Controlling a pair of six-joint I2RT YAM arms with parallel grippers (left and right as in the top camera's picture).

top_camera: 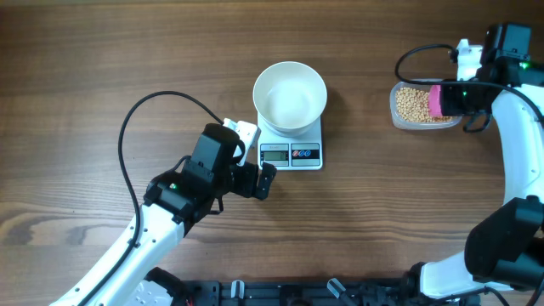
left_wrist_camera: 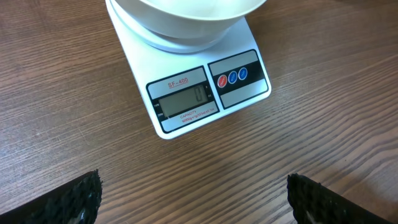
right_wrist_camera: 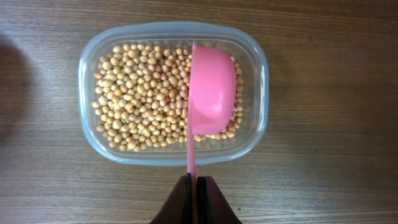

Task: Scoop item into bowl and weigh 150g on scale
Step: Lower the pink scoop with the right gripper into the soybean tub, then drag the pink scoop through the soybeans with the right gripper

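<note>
- left wrist view: bowl cut by top edge, only its lower wall shows
- left pincer fingers clipped at bottom edge
- overhead: scale readout too small to read
- scoop hides the beans under it
- right pincer clipped at bottom edge

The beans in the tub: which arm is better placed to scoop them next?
Right. The right gripper is shut on the pink scoop, its cup over the beans in the clear tub. The left gripper hangs open and empty by the scale.
</note>
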